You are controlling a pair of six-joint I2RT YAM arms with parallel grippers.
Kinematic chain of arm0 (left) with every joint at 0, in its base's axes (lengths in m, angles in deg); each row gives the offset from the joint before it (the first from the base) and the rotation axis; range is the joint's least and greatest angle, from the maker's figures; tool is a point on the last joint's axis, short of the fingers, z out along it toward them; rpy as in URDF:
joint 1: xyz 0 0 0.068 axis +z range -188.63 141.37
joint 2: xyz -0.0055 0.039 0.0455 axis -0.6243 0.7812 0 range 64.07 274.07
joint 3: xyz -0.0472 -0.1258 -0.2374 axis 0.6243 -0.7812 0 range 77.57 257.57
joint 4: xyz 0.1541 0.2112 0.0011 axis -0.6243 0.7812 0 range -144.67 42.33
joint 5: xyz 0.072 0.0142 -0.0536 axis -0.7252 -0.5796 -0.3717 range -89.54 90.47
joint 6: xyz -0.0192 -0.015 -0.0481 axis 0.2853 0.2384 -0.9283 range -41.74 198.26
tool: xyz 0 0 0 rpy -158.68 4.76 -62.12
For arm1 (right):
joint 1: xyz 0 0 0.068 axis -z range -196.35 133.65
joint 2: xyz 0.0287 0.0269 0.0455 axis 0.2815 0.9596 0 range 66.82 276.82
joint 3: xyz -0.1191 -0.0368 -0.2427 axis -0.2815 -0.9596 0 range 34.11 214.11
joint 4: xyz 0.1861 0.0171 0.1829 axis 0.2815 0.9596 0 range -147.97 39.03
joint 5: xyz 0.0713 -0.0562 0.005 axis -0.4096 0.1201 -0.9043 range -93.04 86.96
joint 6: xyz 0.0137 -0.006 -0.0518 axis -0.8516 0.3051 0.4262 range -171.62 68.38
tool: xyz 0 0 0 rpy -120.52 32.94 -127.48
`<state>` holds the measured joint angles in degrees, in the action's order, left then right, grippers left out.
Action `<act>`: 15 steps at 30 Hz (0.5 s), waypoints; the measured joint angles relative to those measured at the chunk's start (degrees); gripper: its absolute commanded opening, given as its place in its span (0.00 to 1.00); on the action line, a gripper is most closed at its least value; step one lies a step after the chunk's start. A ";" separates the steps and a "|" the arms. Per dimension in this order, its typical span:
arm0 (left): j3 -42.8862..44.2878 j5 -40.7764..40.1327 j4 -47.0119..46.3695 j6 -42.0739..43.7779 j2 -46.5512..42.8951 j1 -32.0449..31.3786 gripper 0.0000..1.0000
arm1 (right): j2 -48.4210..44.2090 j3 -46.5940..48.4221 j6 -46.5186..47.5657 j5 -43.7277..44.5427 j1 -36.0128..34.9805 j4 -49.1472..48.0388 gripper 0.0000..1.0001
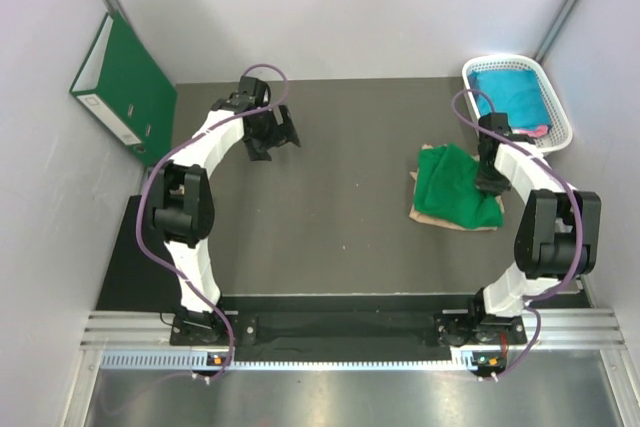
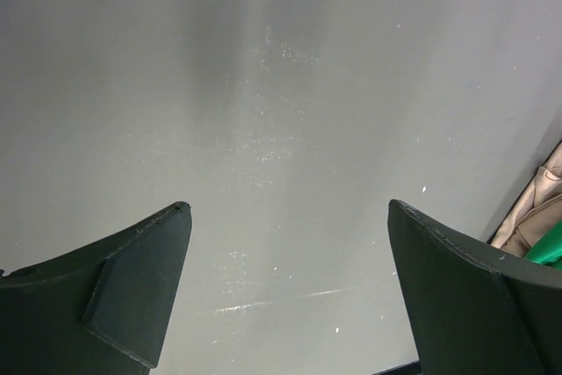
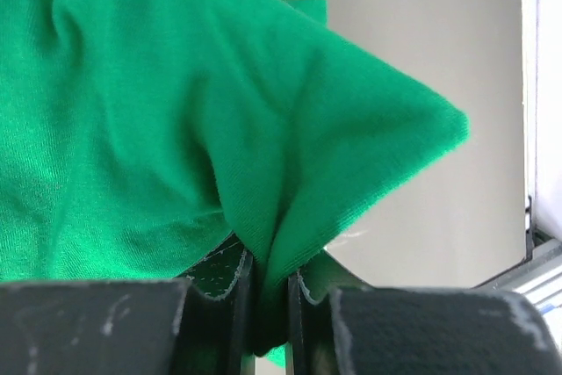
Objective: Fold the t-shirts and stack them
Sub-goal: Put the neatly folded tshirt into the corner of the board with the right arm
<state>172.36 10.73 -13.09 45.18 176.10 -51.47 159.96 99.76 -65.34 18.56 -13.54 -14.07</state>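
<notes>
Right gripper pinching green t-shirt on dark grey table; left gripper gaping; white walls.

Green binder leaning on left wall, white basket far right, grey table

The green shirt ran off the right wrist view's left and top edges. A tan cloth lay mostly hidden beneath it. The binder label was too small to read.
</notes>
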 measured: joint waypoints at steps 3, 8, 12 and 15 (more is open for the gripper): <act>0.00 0.04 0.00 0.00 0.00 0.00 0.98 | 0.68 0.79 -0.22 0.42 0.00 -0.11 0.42; 0.00 1.20 -0.02 0.26 0.02 -0.07 0.98 | 1.99 2.10 -1.27 3.19 0.09 0.59 1.00; 0.83 2.60 0.20 1.53 0.57 -1.86 0.98 | -3.08 1.79 -1.29 3.91 0.09 0.57 1.00; 5.64 4.59 0.02 2.01 3.56 -6.16 0.98 | -10.49 1.84 -1.33 3.63 0.09 -0.20 1.00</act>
<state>178.00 15.32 -13.07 47.19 179.66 -57.64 149.47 101.60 -66.67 22.19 -13.45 -14.27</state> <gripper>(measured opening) 0.978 0.993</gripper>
